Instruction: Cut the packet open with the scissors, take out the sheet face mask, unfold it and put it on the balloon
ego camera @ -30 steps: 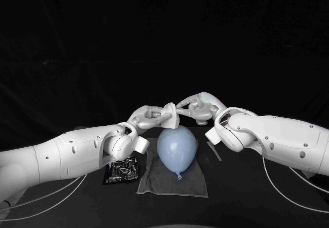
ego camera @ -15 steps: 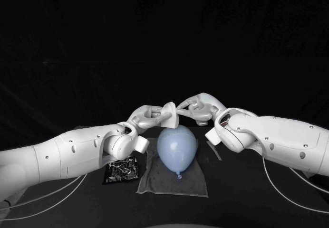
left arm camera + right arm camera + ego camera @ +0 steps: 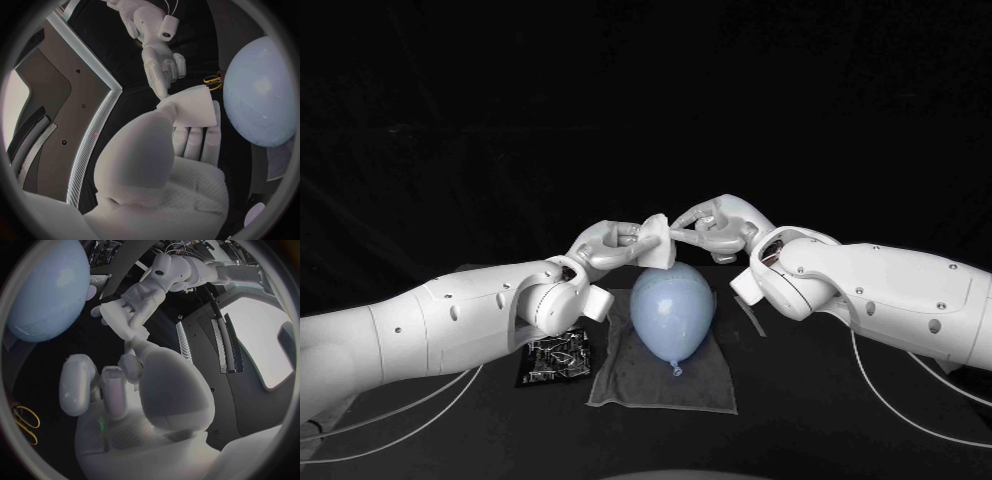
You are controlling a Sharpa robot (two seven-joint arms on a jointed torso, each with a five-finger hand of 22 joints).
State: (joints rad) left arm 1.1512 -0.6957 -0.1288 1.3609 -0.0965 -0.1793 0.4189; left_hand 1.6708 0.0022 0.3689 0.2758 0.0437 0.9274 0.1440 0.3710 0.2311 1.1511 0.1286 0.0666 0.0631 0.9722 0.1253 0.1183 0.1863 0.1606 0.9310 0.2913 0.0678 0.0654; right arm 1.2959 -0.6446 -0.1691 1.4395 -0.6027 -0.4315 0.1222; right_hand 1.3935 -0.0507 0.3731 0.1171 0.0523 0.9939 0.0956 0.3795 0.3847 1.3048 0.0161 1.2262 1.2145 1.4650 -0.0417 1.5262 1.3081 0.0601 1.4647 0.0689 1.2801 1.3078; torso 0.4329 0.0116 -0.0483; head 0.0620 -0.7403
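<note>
My left hand (image 3: 607,246), right hand (image 3: 710,226) both pinch folded sheet mask (image 3: 655,247), frame centre; balloon (image 3: 671,315) just below, long axis vertical.

The black table (image 3: 790,430) lies before me, matte and dim, lit only softly on its near part. Behind the table's far edge a black backdrop (image 3: 646,100) rises and takes up everything above it, dark throughout, with a few faint pale flecks.

Nothing readable anywhere here, honestly. The black packet (image 3: 557,358) has some pale print, but it's too small to read.
</note>
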